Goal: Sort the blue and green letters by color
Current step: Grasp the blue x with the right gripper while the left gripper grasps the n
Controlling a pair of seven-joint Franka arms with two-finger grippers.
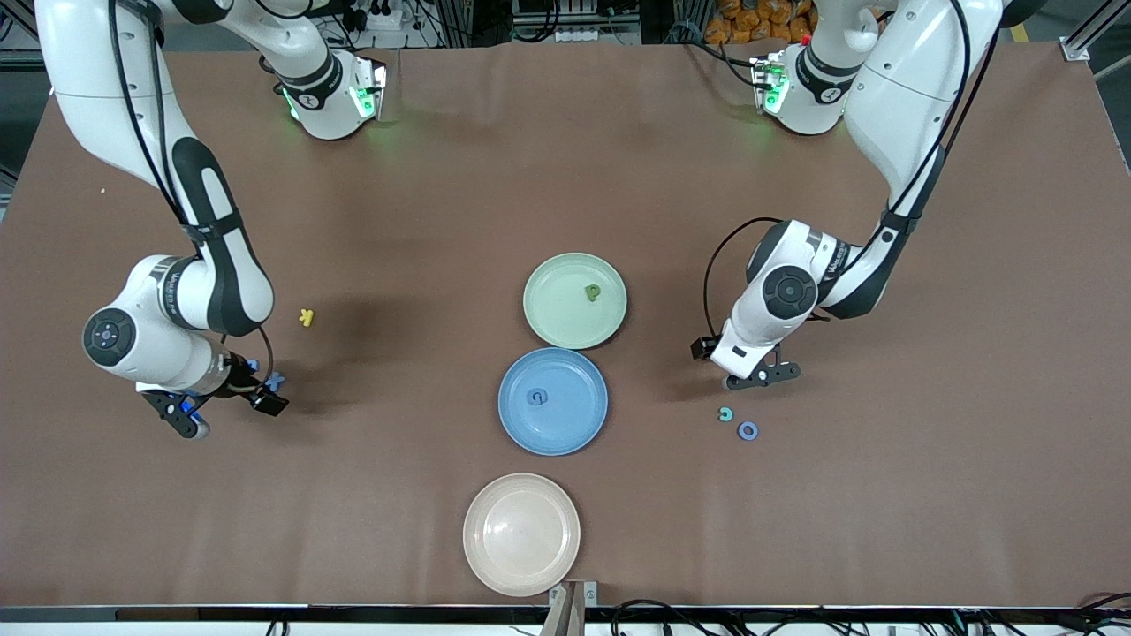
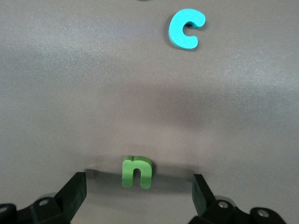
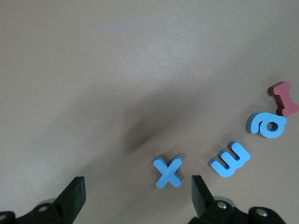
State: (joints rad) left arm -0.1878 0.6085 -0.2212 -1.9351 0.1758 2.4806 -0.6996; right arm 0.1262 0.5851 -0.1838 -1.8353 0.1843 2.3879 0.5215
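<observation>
Green n [image 2: 137,171] lies on the tabletop between your left gripper [image 2: 139,193]'s wide fingers | right gripper [image 3: 138,196] wide, empty, beside blue x [image 3: 167,171] | risk: off-centre closing shoves x toward blue m [image 3: 230,159]; re-centre.

The brown table [image 1: 565,177] carries three plates in a row down its middle: a green plate [image 1: 552,322], a blue plate [image 1: 574,428], and a cream plate [image 1: 521,534] by the front edge. Loose letters lie directly on it: a yellow k [image 1: 307,317], a teal c [image 1: 725,414], a blue o [image 1: 747,431], a green n [image 2: 137,171], a blue x [image 3: 167,172].
</observation>
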